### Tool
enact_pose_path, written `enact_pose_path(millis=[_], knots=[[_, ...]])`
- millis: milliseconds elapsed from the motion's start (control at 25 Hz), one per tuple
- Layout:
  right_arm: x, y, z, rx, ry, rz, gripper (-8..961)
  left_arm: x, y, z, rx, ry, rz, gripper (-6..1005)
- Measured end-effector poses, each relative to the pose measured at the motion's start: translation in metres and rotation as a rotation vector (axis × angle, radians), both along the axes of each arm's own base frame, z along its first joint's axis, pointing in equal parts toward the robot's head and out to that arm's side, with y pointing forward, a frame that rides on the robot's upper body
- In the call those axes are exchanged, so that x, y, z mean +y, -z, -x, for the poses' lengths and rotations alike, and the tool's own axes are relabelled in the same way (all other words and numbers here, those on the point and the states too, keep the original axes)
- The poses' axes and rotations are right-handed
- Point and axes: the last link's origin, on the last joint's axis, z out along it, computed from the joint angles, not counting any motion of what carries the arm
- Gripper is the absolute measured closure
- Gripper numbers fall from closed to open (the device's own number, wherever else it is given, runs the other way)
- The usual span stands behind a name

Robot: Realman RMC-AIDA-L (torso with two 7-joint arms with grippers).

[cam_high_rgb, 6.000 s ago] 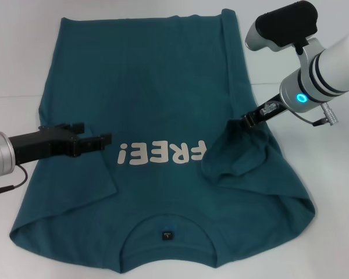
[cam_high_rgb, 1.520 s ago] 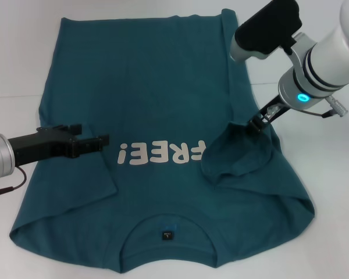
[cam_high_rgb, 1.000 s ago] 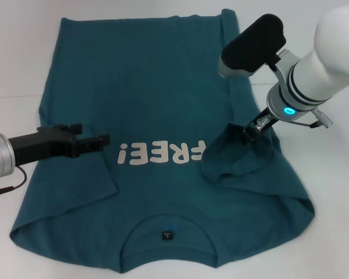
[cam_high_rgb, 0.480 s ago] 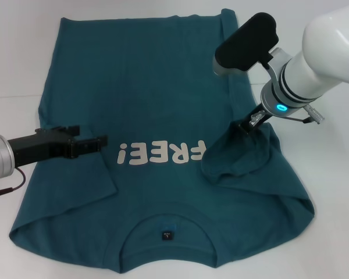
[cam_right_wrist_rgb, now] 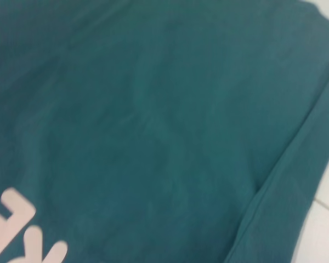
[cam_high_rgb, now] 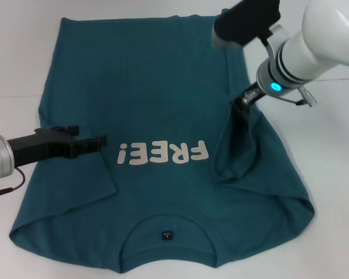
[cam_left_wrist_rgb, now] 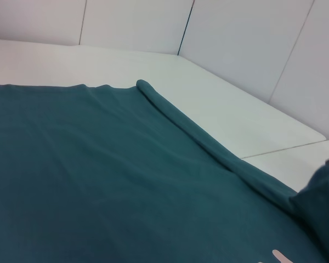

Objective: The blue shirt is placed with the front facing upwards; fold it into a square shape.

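Observation:
The blue shirt (cam_high_rgb: 157, 87) lies spread on the white table (cam_high_rgb: 17, 52), its collar (cam_high_rgb: 167, 232) nearest me and its "FREE!" print (cam_high_rgb: 163, 154) showing in full. My right gripper (cam_high_rgb: 244, 100) is shut on the shirt's right sleeve (cam_high_rgb: 238, 145), holding it up so the cloth hangs stretched beside the print. My left gripper (cam_high_rgb: 99, 141) hovers over the shirt's left side, just left of the print. The right wrist view is filled by the shirt (cam_right_wrist_rgb: 153, 109) and a corner of the print (cam_right_wrist_rgb: 16, 224). In the left wrist view the shirt (cam_left_wrist_rgb: 98, 181) has a rolled edge (cam_left_wrist_rgb: 197, 137).
Bare white table (cam_high_rgb: 331, 174) surrounds the shirt on the left, right and far sides. The left sleeve (cam_high_rgb: 87, 180) lies folded inward on the shirt's body. White walls (cam_left_wrist_rgb: 247, 38) stand behind the table in the left wrist view.
My right gripper has risen and moved toward the far side with the sleeve. The bunched cloth is now pulled tall and narrow, uncovering the print's first letter. The left arm has not moved.

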Motion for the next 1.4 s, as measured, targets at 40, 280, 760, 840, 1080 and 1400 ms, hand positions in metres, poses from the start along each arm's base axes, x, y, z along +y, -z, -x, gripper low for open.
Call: enact_pose_path(millis=[40,280,760,840,1080,1400], knots=[[0.001,-0.001,0.001,0.007,0.002,-0.007,950,0.0,0.0,0.0,0.0,0.0,0.0,112],[0.006,-0.003,0.001,0.016,0.011,-0.021,949,0.0,0.0,0.0,0.003,0.006,-0.002,112],[0.016,-0.002,-0.003,0.027,-0.026,-0.051,946,0.0,0.0,-0.001,0.004,0.012,-0.005,111],[0.015,0.005,0.0,0.017,-0.045,-0.034,946,0.0,0.0,-0.001,0.004,0.012,-0.005,111],[0.014,0.019,0.007,0.007,-0.072,-0.007,882,0.0,0.0,-0.001,0.003,0.012,-0.004,112],[0.01,0.018,0.008,0.002,-0.081,0.004,834,-0.001,0.001,-0.001,0.003,0.014,0.001,111]])
